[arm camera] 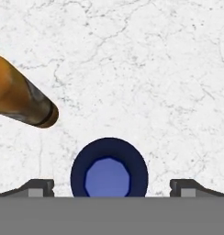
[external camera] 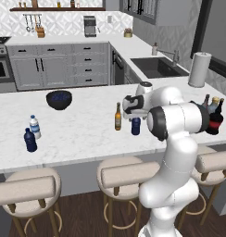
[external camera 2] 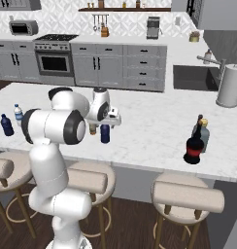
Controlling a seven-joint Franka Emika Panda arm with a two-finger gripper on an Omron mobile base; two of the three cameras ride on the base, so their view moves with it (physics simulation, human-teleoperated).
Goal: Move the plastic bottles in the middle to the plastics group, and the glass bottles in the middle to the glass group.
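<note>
Left base view: the amber bottle (external camera: 117, 116) and navy bottle (external camera: 135, 125) stand mid-tabletop, unsorted; the red-labelled bottle (external camera: 215, 121) already sits at right by the glass group.

Hand view: the fingers (arm camera: 42, 187) are spread wide over the navy bottle, nothing held.

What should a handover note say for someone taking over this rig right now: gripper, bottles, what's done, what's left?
Gripper: open, empty, hanging above the navy bottle, fingertips on either side of its cap in the hand view.
Middle of the island: navy bottle and amber bottle stand side by side, both upright.
Plastics pair: navy bottle and water bottle at the island's left end.
Glass pair: dark bottle and grey-blue bottle at the right end.
Done: the round red-label bottle already stands by the glass pair.
Left: grasp the middle navy bottle, carry it to the plastics pair; then the amber one to the glass pair.
</note>
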